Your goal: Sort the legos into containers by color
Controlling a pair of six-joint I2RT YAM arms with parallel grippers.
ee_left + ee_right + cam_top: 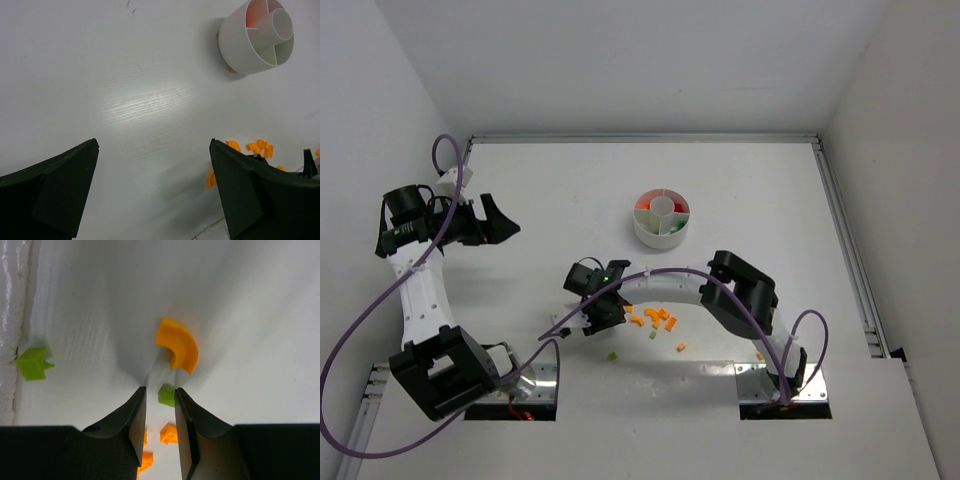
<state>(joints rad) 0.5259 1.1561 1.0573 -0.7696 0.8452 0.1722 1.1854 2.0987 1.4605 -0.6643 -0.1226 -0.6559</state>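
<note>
While your right gripper point(160, 400) is part open over a green brick point(167, 395) | it may slip away | left gripper point(152, 192) spread, idle

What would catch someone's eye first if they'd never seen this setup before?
Probably the scatter of orange legos on the white table in front of the arm bases. The right gripper is low over it, jaws nearly closed around a small green lego, a curved orange piece just beyond. Farther back sits the round white divided dish; the left gripper hangs open, off to the side.
</note>
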